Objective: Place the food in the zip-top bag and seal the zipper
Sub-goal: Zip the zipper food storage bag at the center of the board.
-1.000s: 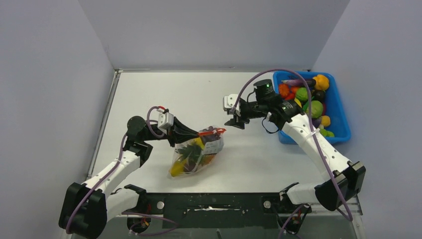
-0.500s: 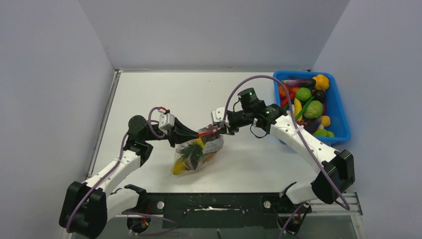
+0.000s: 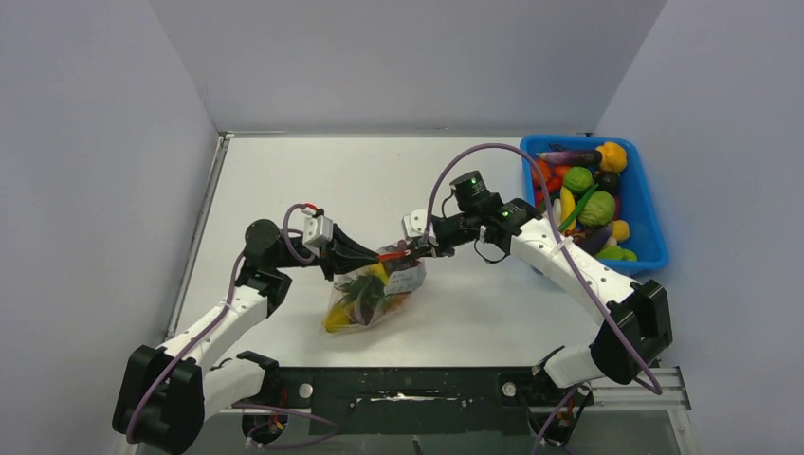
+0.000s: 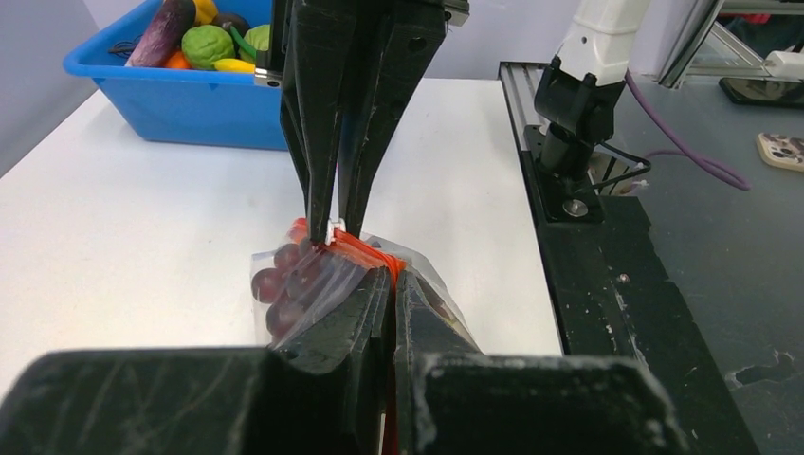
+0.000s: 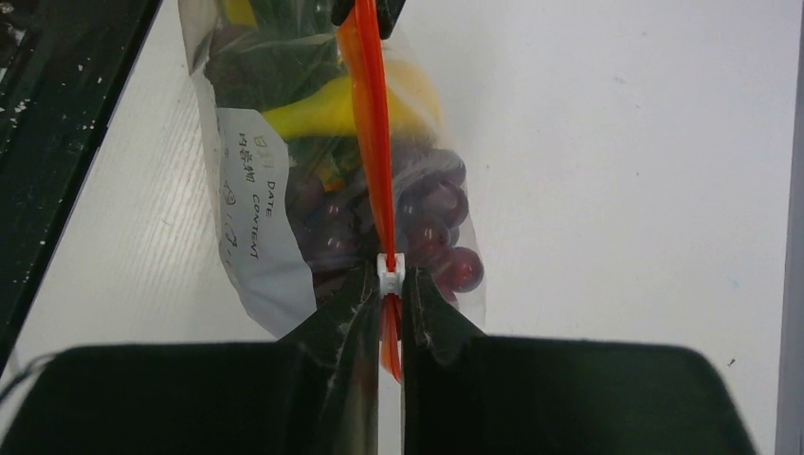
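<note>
**Clamped at both ends of the zipper**

Between the centre and the near edge of the tabletop [image 3: 284,180]: the zip-top bag [image 3: 410,278], stuffed with food [image 3: 360,299], among it a yellow banana [image 5: 313,114] and purple grapes [image 5: 431,213]. Pinched tight at one end of the red zipper [image 5: 370,142] by the left gripper [image 4: 391,284]. Squeezed at the other end by the right gripper [image 5: 390,284], closed on the strip at the small white slider [image 5: 390,270]. Against the right edge, toward the far right corner: a blue bin [image 3: 654,227] heaped with more toy produce.

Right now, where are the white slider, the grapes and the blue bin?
white slider [image 5: 390,272], right wrist view, its middle.
grapes [image 5: 444,204], right wrist view, one berry.
blue bin [image 4: 190,114], left wrist view, outer wall.
</note>
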`<control>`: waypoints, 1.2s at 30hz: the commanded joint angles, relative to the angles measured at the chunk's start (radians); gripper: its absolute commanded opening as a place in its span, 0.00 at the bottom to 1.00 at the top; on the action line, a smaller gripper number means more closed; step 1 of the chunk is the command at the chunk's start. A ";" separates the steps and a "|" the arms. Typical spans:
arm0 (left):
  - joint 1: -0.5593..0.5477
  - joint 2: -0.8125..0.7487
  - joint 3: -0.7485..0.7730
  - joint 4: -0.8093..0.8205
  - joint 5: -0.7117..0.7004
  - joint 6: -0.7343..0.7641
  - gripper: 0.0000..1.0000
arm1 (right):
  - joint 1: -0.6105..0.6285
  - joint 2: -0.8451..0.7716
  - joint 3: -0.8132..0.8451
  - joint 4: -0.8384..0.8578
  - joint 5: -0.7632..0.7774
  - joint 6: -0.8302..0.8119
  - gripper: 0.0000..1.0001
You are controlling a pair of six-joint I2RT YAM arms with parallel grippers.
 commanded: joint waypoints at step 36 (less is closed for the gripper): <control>0.090 -0.123 0.209 -0.460 -0.365 0.277 0.00 | -0.249 -0.265 -0.106 -0.077 0.188 0.492 0.00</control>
